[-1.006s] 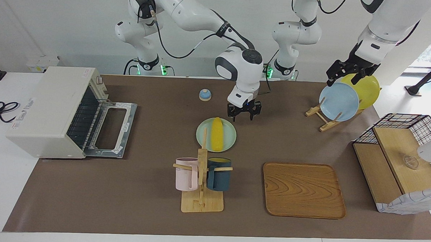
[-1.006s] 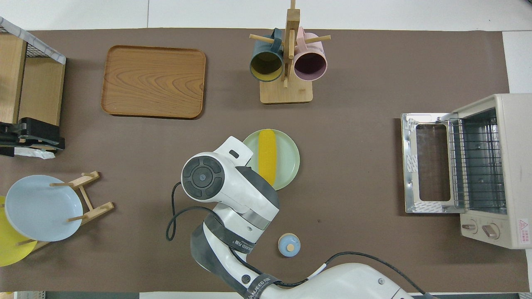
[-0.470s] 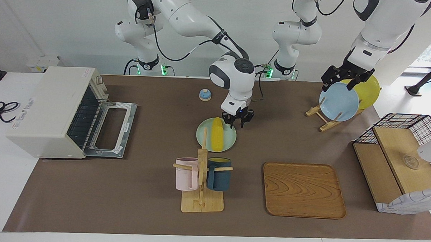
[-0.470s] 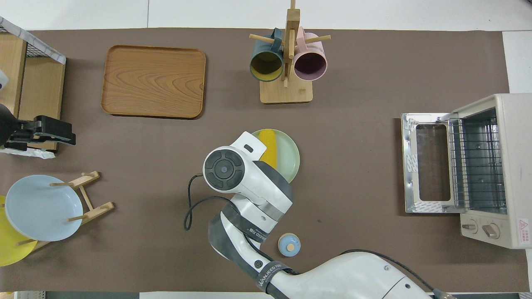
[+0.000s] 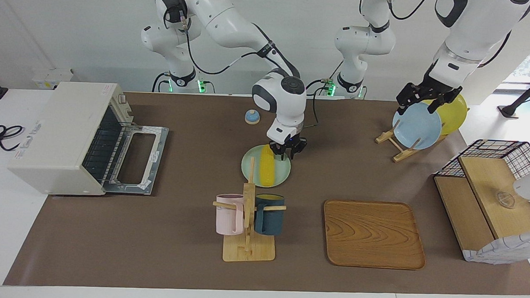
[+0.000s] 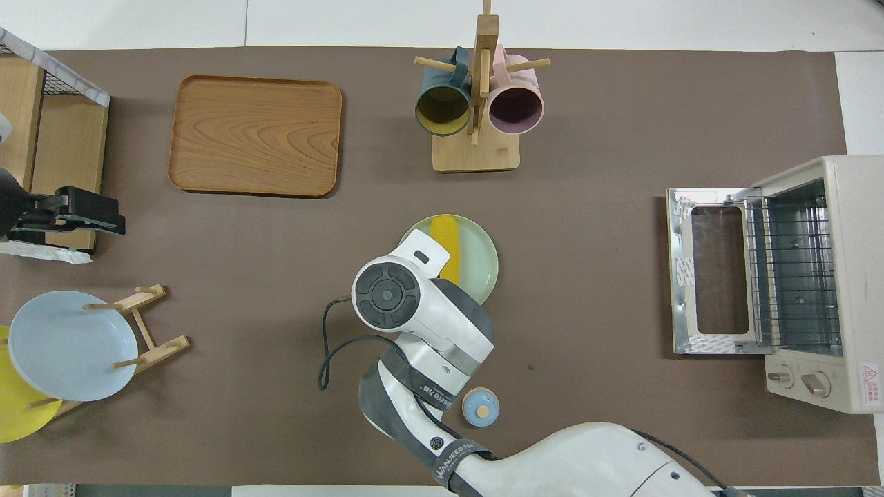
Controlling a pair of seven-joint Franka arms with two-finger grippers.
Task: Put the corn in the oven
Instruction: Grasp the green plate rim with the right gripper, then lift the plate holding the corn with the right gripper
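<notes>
A: Facing view first. Where is the corn [image 5: 267, 166]?

B: Centre of the frame, lying on the pale green plate [image 5: 282, 172] on the brown counter [image 5: 178, 234], above the mug rack [image 5: 248, 228]. The right claw [image 5: 287, 152] is down at the cob's upper end, at the plate's upper edge. Whether its tips are closed on the corn I cannot tell (they sit close in against it).

A: The oven [image 5: 62, 135]?

B: Left of the frame, door dropped flat and open.

A: The left claw [image 5: 418, 102]?

B: Upper right, hanging over the blue plate [image 5: 418, 128] in the dish rack, fingers spread wide with nothing between them.

A: Overhead view, then.

B: The right arm's wrist covers the lower half of the corn [image 6: 442, 231]; only the upper part shows on the green plate [image 6: 480, 259], middle of the frame. The right claw is hidden beneath it. The oven [image 6: 822, 276] is at the right edge, rack visible. The left claw [image 6: 72, 214] shows at the left edge over the wire basket [image 6: 41, 124], parted and empty.
</notes>
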